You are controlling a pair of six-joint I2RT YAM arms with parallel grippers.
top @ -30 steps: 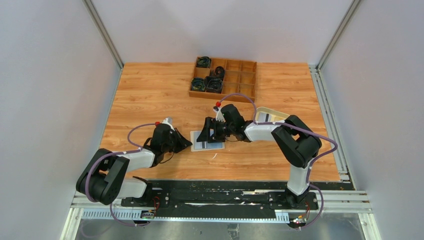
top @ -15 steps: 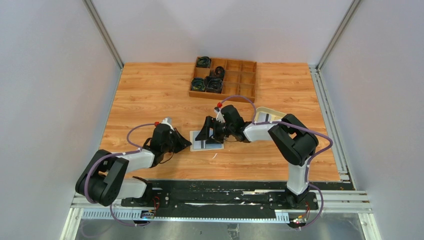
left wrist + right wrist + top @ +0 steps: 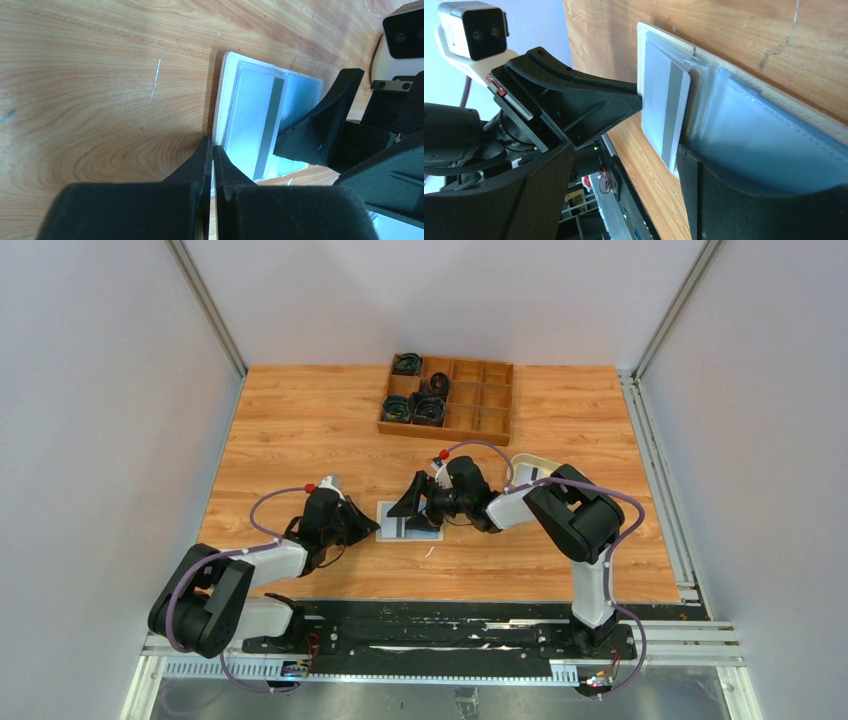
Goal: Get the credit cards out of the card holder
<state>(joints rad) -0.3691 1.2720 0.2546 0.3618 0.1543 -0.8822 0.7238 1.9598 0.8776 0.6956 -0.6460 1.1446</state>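
The card holder (image 3: 410, 523) lies open and flat on the table, pale inside up, with clear slots. A grey-blue credit card (image 3: 250, 115) with a grey stripe sits in its left slot and sticks out a little in the right wrist view (image 3: 664, 110). My left gripper (image 3: 374, 528) is shut on the holder's near-left edge (image 3: 212, 148). My right gripper (image 3: 413, 504) is open above the holder's right half. One of its fingers (image 3: 724, 200) rests on the clear plastic. Other cards are hidden.
A brown wooden compartment box (image 3: 447, 398) with black coiled items stands at the back. A cream oval tray (image 3: 540, 468) lies behind the right arm. The table's front edge is close below the holder.
The card holder has slid a little to the left, with both grippers moving left along with it. The left gripper stays shut on its edge.
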